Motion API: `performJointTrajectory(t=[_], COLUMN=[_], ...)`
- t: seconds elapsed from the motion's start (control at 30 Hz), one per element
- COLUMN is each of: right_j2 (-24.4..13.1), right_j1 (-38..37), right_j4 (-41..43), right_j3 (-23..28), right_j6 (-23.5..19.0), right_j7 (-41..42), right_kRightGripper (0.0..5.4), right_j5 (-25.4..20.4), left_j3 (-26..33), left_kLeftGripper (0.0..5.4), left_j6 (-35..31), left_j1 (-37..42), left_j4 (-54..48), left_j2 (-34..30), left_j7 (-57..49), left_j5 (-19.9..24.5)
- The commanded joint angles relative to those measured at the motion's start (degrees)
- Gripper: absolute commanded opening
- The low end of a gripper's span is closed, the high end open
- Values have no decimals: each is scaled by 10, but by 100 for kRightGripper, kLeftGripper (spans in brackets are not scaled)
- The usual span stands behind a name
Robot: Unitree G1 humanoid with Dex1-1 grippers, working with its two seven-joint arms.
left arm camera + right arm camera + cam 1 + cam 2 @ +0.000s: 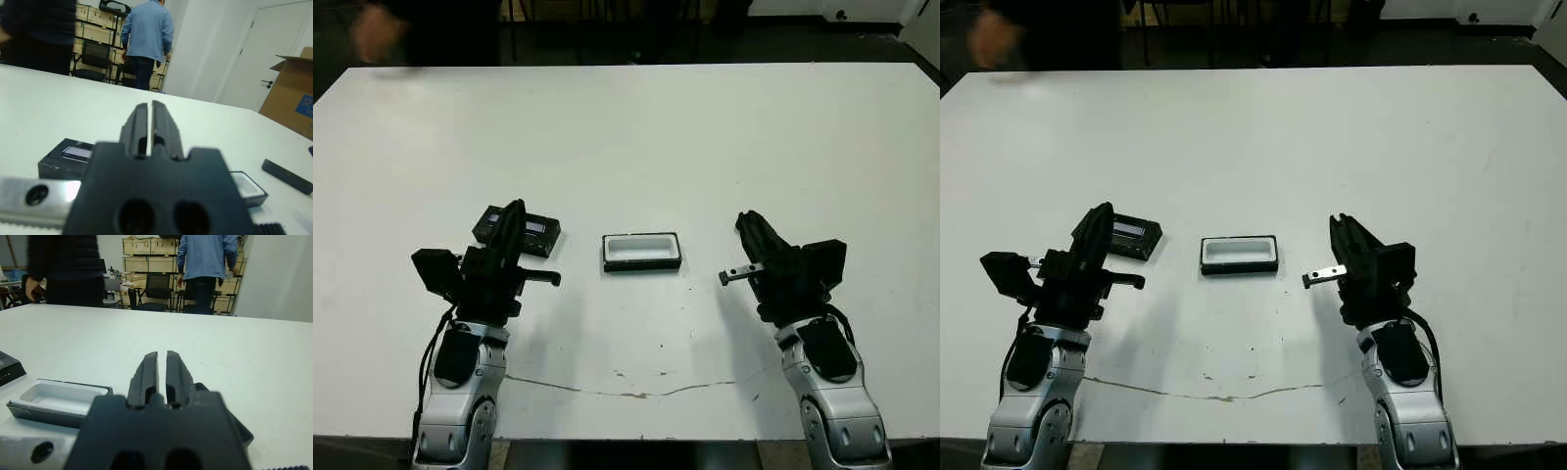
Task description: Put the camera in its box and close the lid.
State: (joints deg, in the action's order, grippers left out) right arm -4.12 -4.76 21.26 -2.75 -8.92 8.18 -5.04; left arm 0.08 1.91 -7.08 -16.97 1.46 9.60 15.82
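Both grippers are sitting nearly closed, holding nothing. The left gripper (516,211) is hanging by the box's lid, just left of the box (642,264). The right gripper (744,218) is waiting right of the box, and it should be opening first.

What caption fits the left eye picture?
Two robot grippers wait beside an open white-lined box on a table.
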Motion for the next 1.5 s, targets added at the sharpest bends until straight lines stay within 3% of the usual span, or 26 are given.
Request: performJointTrajectory(t=[0.03, 0.33, 0.47, 0.6, 0.73, 0.83, 0.9, 1.07, 1.37, 1.5], right_j2=[-2, -12, -31, -87, -167, -239, -283, -334, -346, -340], right_j1=[0, 0, 7, 30, 67, 97, 117, 156, 200, 202], right_j4=[-4, 0, 0, 23, 36, 25, -8, -86, -171, -189], right_j3=[0, -1, 22, 76, 126, 148, 156, 150, 124, 118], right_j6=[-12, -15, 6, -17, -79, -125, -130, -150, -192, -188], right_j7=[-1, 4, 26, 71, 112, 157, 207, 310, 398, 411], right_kRightGripper=[0, 0, 0, 0, 0, 29, 58, 145, 304, 372], right_j5=[0, 6, -12, -50, -80, -93, -107, -158, -198, -204], left_j3=[-1, -2, -1, 0, 1, 1, 0, -1, 2, 3], left_kLeftGripper=[2, 2, 2, 2, 2, 0, 0, 0, 0, 0], left_j6=[-5, -8, -8, 0, -3, -2, -3, 9, 7, 11], left_j1=[-2, -5, -7, -8, -10, -11, -12, -12, -12, -9], left_j4=[6, 3, 4, 6, 6, 6, 5, 14, 17, 21], left_j2=[-4, -1, 0, -2, -3, -3, -2, -1, 1, 1], left_j7=[-3, -3, -5, -3, -1, -1, -4, 0, 4, 5], left_j5=[-8, -2, -1, -5, -3, -4, -8, -11, 0, -1])
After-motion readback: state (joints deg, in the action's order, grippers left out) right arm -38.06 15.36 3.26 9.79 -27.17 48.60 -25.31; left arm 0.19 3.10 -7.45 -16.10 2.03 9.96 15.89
